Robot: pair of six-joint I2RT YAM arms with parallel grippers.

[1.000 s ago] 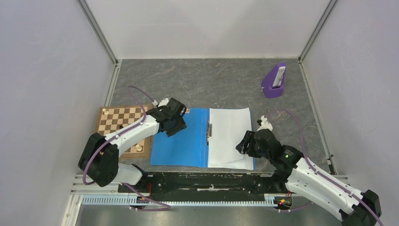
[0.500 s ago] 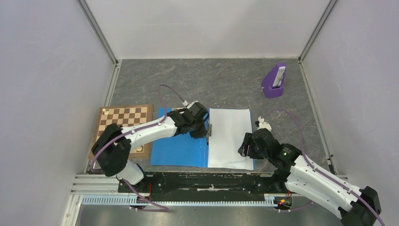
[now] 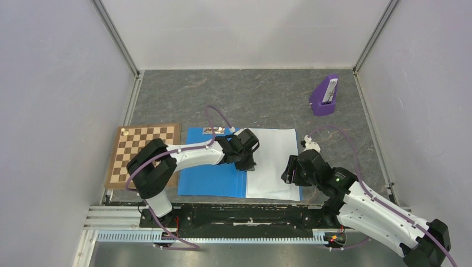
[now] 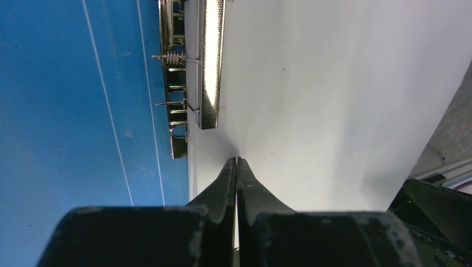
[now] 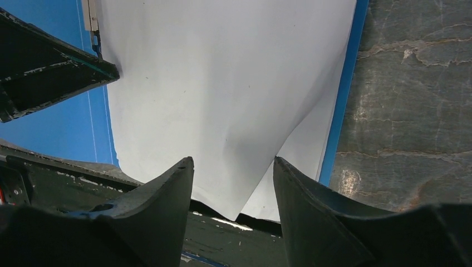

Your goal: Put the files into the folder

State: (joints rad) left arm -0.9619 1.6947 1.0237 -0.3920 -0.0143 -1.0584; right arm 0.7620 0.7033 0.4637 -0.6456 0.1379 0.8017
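Note:
The blue folder (image 3: 209,175) lies open and flat on the grey table, its metal clip (image 4: 192,67) along the spine. The white files (image 3: 275,156) rest on its right half, the top sheet skewed so that a corner juts past the near edge. My left gripper (image 3: 249,165) is shut with nothing between its jaws, and its tips (image 4: 237,160) touch the files (image 4: 334,83) just beside the clip's near end. Over the files' near right corner (image 5: 222,78), my right gripper (image 5: 232,160) stands open and holds nothing.
A brown chessboard (image 3: 146,150) with a few pieces lies left of the folder. A purple wedge-shaped object (image 3: 324,95) stands at the back right. The black base rail (image 3: 245,212) runs along the near edge, just below the folder. Enclosure walls stand on three sides.
My left arm has swung right from the folder's left cover to the spine beside the clip, and its jaws have closed. The right arm has barely moved.

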